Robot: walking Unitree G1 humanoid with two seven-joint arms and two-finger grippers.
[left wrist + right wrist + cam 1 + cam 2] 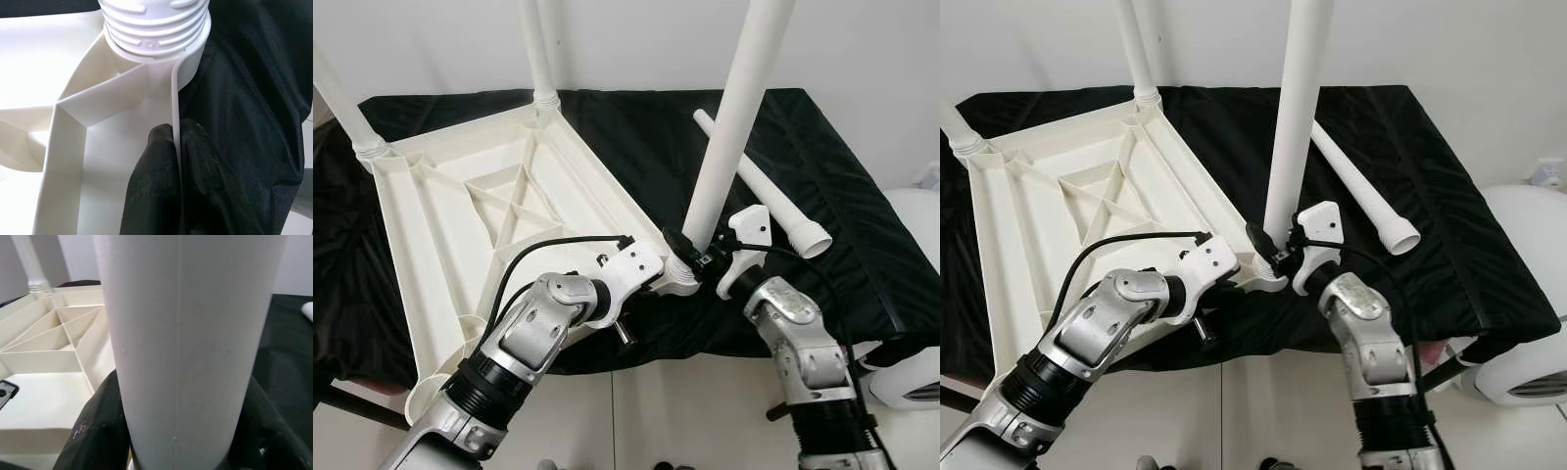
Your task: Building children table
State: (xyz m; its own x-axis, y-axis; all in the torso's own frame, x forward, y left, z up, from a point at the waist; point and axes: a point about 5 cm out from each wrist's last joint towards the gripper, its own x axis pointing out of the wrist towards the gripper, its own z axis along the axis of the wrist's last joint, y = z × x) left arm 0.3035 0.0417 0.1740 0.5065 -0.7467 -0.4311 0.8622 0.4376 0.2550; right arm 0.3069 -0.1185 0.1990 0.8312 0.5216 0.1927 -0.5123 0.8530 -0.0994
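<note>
Bench draped in black cloth (822,186) against white wall (862,59); one upturned white plastic tabletop (470,206), three upright white tube legs (739,117), one lying far right (773,201). Left gripper (178,161) pinches tabletop rim; right gripper (1278,257) clamps near leg.

Upturned tabletop (499,196) covers left of black cloth (822,166). Three upright legs block its corners; near leg (734,117) flanked by both grippers. Loose leg (773,201) lies right of tabletop. Bare cloth beyond loose leg.

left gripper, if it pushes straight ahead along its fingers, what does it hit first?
Likely the threaded leg socket at the tabletop corner. The left gripper pinches the tabletop's rim wall, and the socket sits dead ahead along that rim, though depth is unclear.
</note>
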